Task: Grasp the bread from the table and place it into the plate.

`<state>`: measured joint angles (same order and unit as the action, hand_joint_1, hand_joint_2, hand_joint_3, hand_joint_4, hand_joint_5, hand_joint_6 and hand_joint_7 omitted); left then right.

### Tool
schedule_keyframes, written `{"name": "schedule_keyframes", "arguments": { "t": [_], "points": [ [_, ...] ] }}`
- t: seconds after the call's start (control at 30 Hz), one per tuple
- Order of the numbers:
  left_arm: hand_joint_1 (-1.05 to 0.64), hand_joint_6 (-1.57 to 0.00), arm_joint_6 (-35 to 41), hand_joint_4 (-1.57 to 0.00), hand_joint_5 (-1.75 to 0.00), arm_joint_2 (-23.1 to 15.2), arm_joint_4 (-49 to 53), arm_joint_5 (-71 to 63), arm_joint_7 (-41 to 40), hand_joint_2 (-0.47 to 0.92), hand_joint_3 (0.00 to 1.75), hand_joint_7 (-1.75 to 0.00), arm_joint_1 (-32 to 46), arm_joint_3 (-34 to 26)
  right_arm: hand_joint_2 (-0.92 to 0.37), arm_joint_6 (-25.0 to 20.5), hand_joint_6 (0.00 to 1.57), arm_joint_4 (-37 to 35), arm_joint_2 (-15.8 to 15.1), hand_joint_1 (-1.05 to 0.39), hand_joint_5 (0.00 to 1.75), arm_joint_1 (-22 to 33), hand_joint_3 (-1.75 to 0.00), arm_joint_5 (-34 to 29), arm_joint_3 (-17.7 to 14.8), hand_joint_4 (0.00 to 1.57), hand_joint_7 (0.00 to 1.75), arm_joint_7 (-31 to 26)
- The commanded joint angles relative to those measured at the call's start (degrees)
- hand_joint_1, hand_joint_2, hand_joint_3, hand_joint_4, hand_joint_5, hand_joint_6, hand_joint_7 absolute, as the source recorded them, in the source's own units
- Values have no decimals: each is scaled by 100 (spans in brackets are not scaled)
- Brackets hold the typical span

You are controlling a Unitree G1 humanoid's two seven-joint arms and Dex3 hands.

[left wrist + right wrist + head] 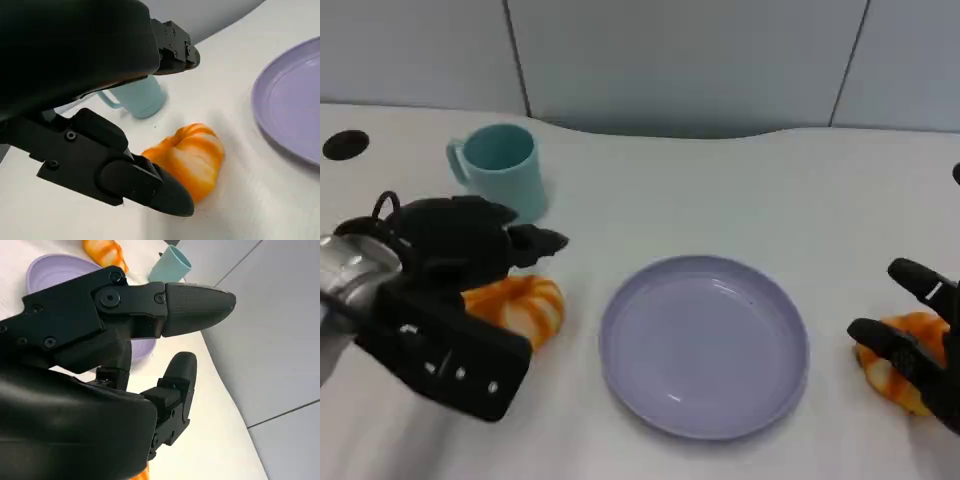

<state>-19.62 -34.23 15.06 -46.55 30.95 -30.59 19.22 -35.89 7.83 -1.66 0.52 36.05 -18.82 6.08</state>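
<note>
An orange bread roll (527,306) (192,157) lies on the white table, left of the lavender plate (705,345) (290,100). My left hand (455,250) (90,75) hovers over the roll with its fingers spread on either side and holds nothing. A second orange bread roll (900,365) lies right of the plate, partly hidden under my right hand (925,335) (110,365). That hand's fingers are stretched out and apart, and I cannot tell whether they touch the roll. The right wrist view looks past the hand to the plate (50,270) and the far roll (102,251).
A teal mug (500,170) (140,97) (170,265) stands behind the left roll, close to my left hand. A black round hole (345,145) sits in the table at the far left. A grey panelled wall runs behind the table's far edge.
</note>
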Motion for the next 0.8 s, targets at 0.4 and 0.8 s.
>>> {"name": "schedule_keyframes", "arguments": {
  "t": [0.4, 0.8],
  "points": [
    [-83, -7, 669, 0, 0, 1030, 3205, -385, -583, 72, 0, -3, -1419, 1238, -92, 14, 29, 159, -45, -31, 129, 53, -44, 30, -24, 32, 106, -33],
    [-72, -4, 670, 0, 0, 1711, 5565, -409, -1748, 74, 1, 0, -2053, 1882, -92, -27, 27, 253, -36, -31, 130, 92, -43, 96, -89, 31, 106, -83]
  ]
}}
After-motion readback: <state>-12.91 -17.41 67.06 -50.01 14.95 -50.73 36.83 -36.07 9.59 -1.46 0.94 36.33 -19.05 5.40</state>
